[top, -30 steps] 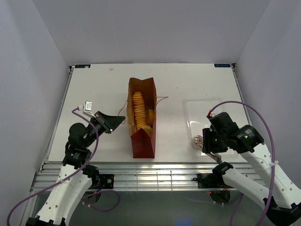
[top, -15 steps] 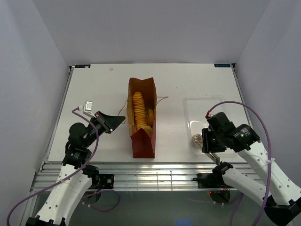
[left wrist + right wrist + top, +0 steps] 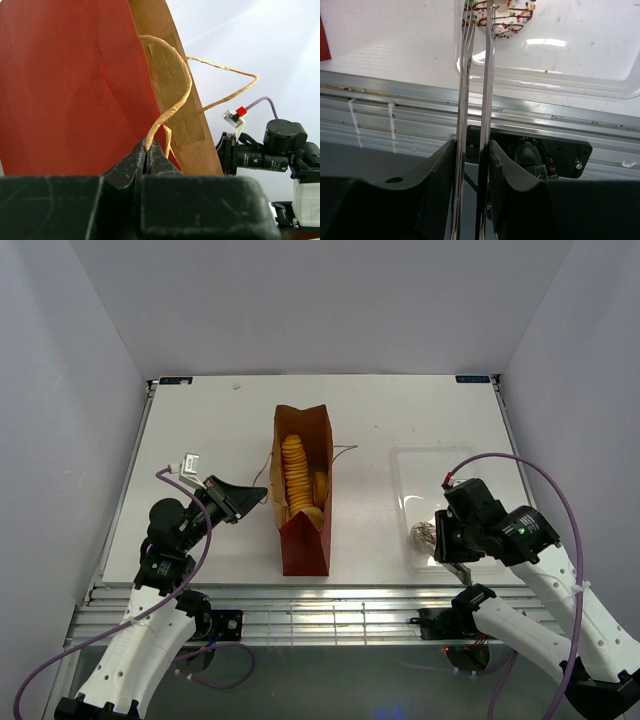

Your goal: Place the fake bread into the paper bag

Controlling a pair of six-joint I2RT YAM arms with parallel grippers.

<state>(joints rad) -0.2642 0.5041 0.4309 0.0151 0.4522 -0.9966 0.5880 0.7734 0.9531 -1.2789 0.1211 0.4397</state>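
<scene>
The brown paper bag (image 3: 303, 490) lies mouth-up mid-table. Inside it are the long ridged golden loaf (image 3: 293, 472) and two round buns (image 3: 320, 483) (image 3: 311, 512). My left gripper (image 3: 258, 494) is shut on the bag's twine handle (image 3: 175, 100), just beside the bag's red lower end (image 3: 65, 85). My right gripper (image 3: 472, 145) is shut on metal tongs (image 3: 475, 100). The tong tips close around the small whitish, brown-streaked pastry (image 3: 501, 15) in the clear tray (image 3: 580, 65). From above, that pastry (image 3: 424, 534) sits at the tray's near left corner.
The clear plastic tray (image 3: 440, 465) lies right of the bag, near the table's front edge. An aluminium rail (image 3: 545, 120) runs along that edge, below the tray. The bag's second twine handle (image 3: 345, 448) sticks out in the air to its right.
The right gripper has squeezed the tongs tighter, bringing their tips together on the pastry, which shifted slightly. The left gripper still holds the twine handle.
</scene>
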